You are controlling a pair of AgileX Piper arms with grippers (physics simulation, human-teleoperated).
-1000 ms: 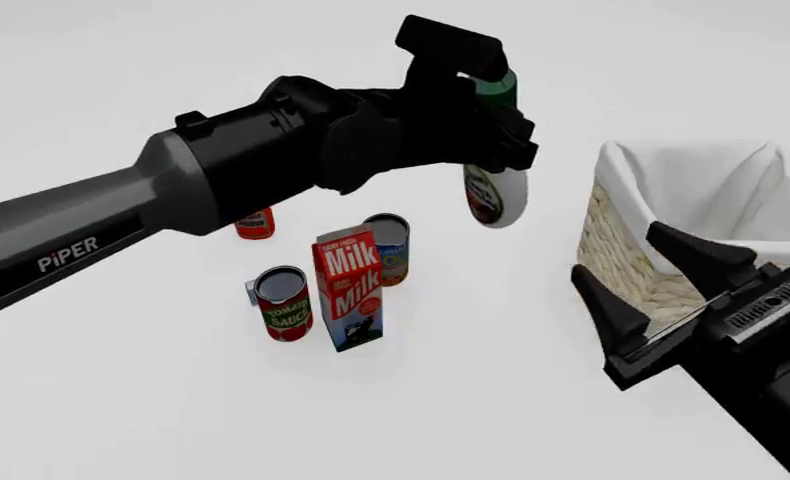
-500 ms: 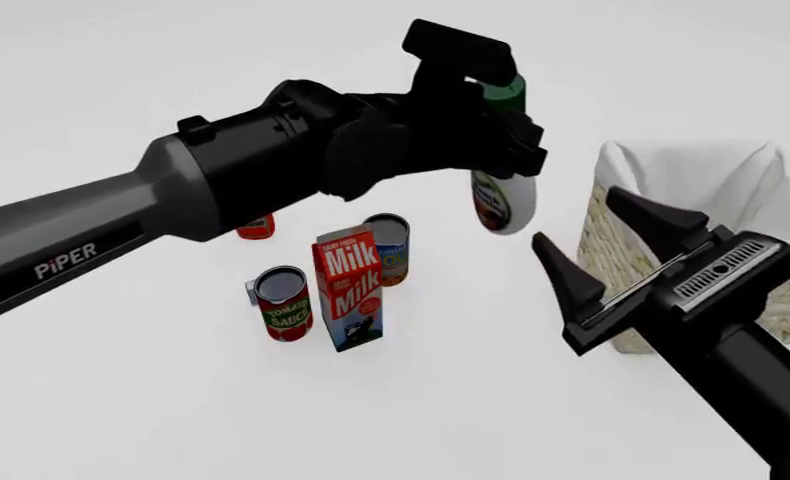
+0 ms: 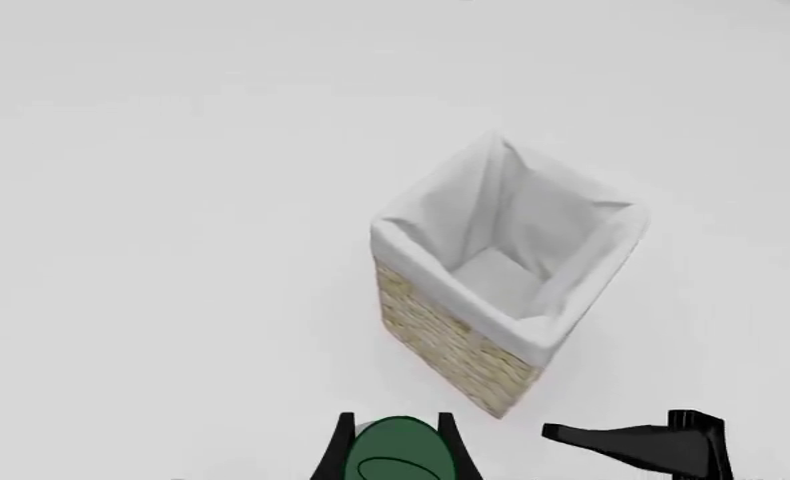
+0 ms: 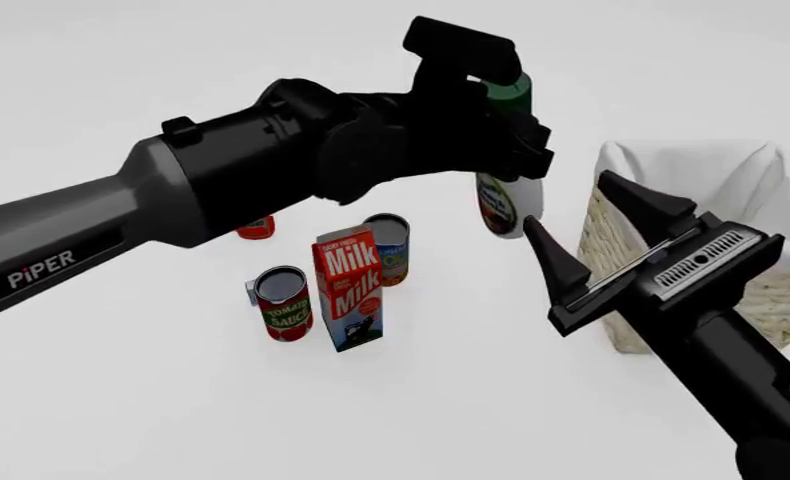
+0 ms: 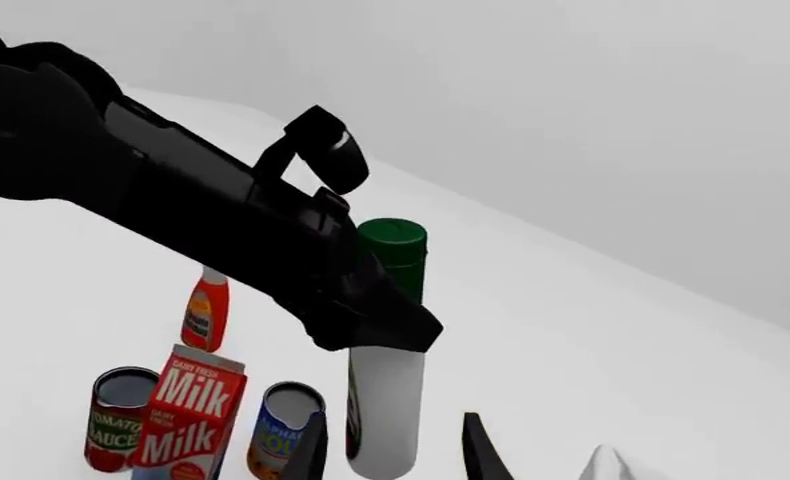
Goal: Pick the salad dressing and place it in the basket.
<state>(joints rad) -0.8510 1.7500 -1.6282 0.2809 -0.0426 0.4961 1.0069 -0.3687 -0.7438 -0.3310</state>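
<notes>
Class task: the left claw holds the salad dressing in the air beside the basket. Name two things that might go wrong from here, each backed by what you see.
1. The right claw hangs open between the salad dressing and the basket, so carrying the bottle across may cause a collision.
2. The left claw holds the bottle only near its green cap; its body hangs free and is not yet over the basket. A slip would probably drop it on the table.

Setting: a plain white table surface point(image 4: 128, 400) is showing in every view, matte and unmarked. No walls, windows or furniture are showing. Beyond its far edge a flat grey backdrop point(image 5: 609, 100) is showing in the right wrist view. Soft, even light is casting only faint shadows.
</notes>
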